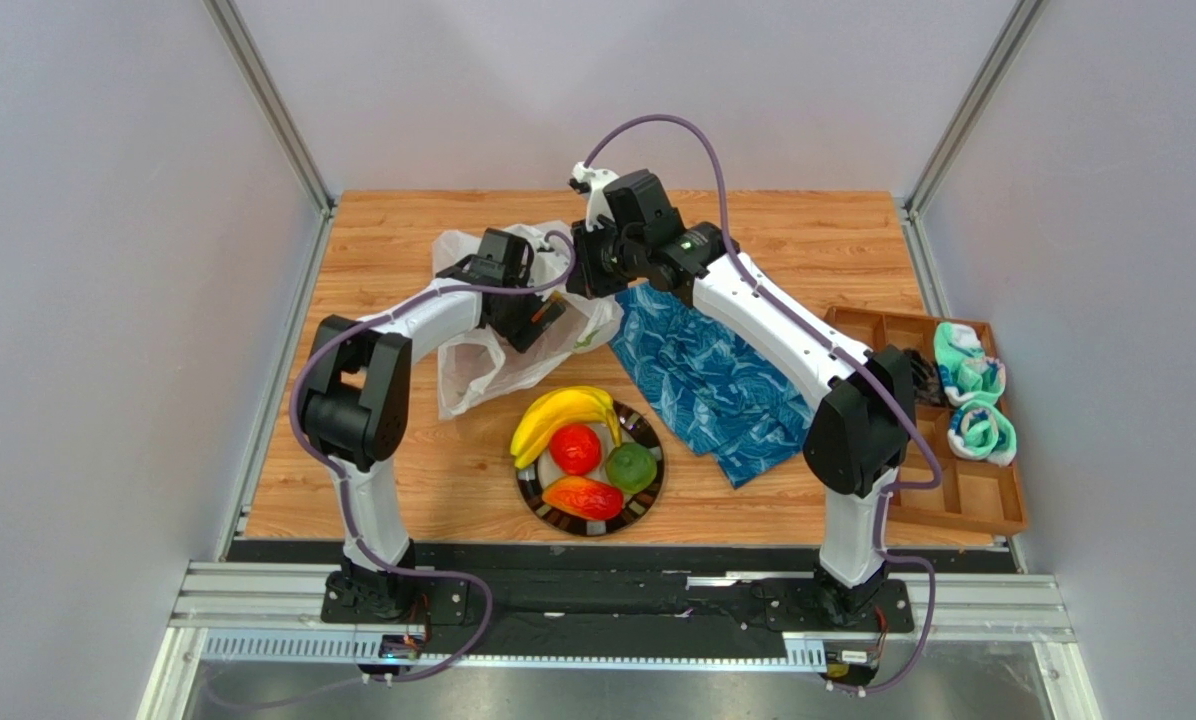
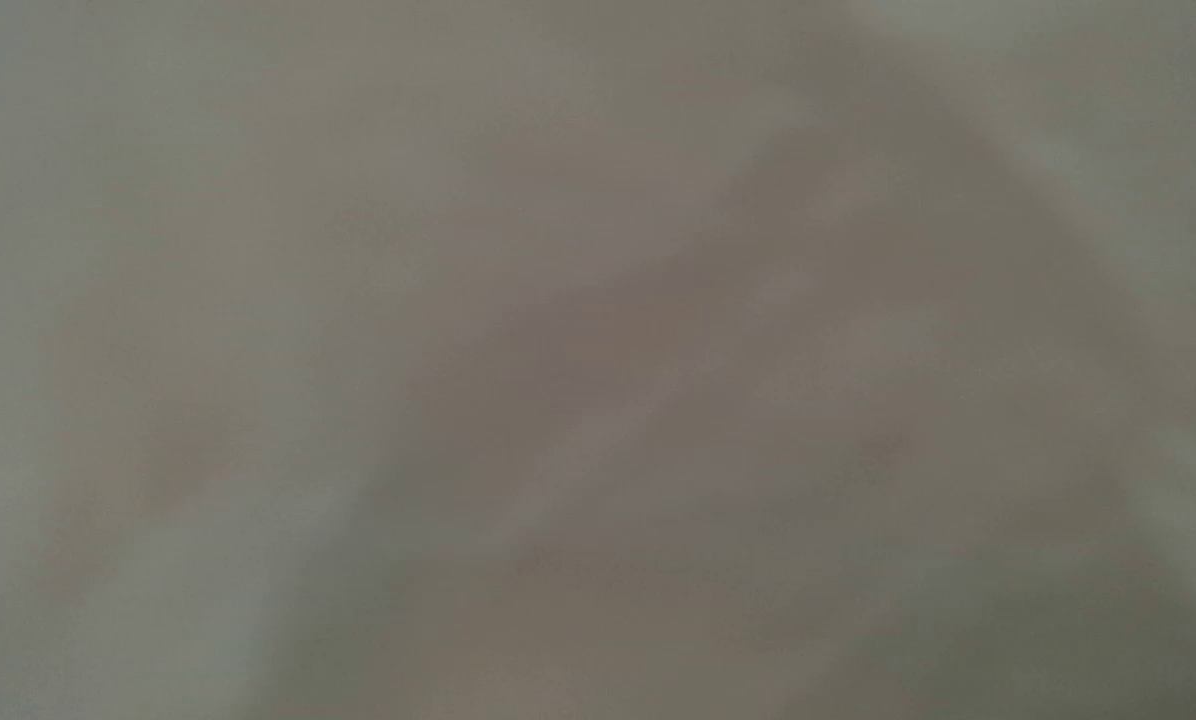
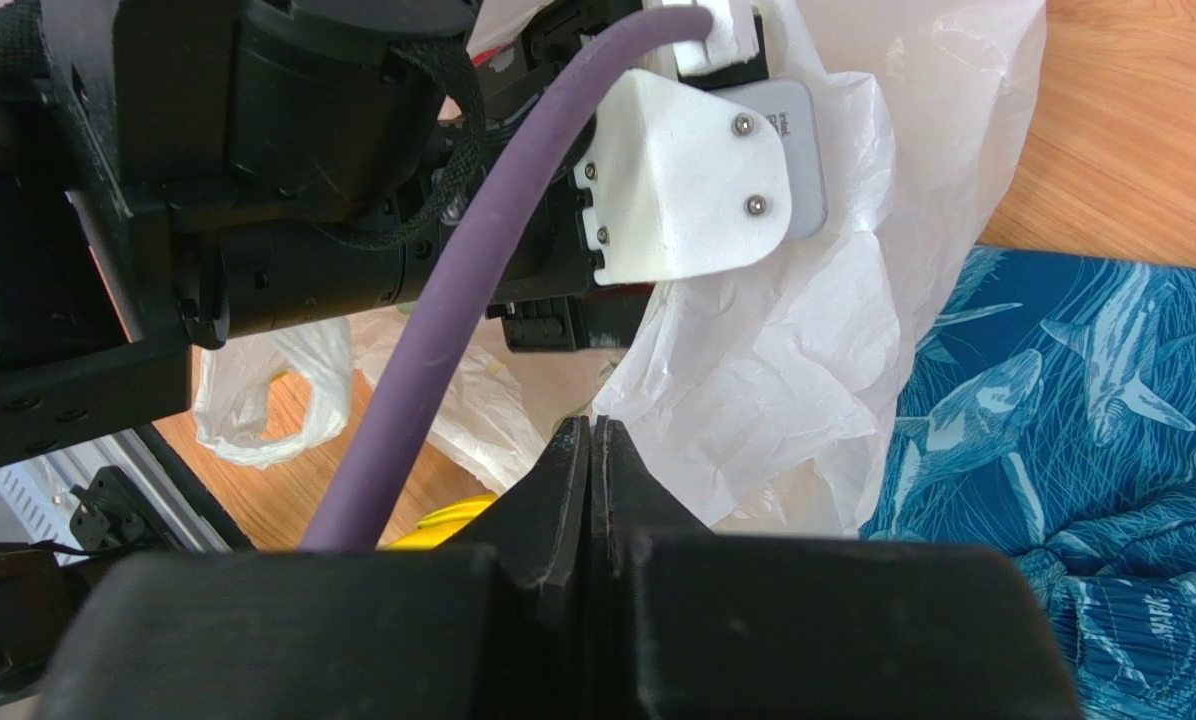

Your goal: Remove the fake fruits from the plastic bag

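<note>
The plastic bag (image 1: 477,368) lies crumpled on the table's left half. My left gripper (image 1: 540,318) is pushed into its mouth, and the left wrist view shows only blurred grey-white film, so its jaws are hidden. A small orange patch shows at that gripper through the film. My right gripper (image 1: 579,267) is at the bag's upper right edge; in the right wrist view its jaws are pressed together (image 3: 591,435) with the bag's film (image 3: 800,360) at their tip. A yellow banana bunch (image 1: 559,413), a red round (image 1: 576,449), a green fruit (image 1: 631,468) and a red-orange mango (image 1: 585,498) lie on the plate (image 1: 658,450).
A blue patterned cloth (image 1: 709,383) lies right of the bag, under my right arm. A wooden tray (image 1: 875,323) with rolled teal-and-white cloths (image 1: 972,368) stands at the right edge. The left arm's wrist fills the upper left of the right wrist view.
</note>
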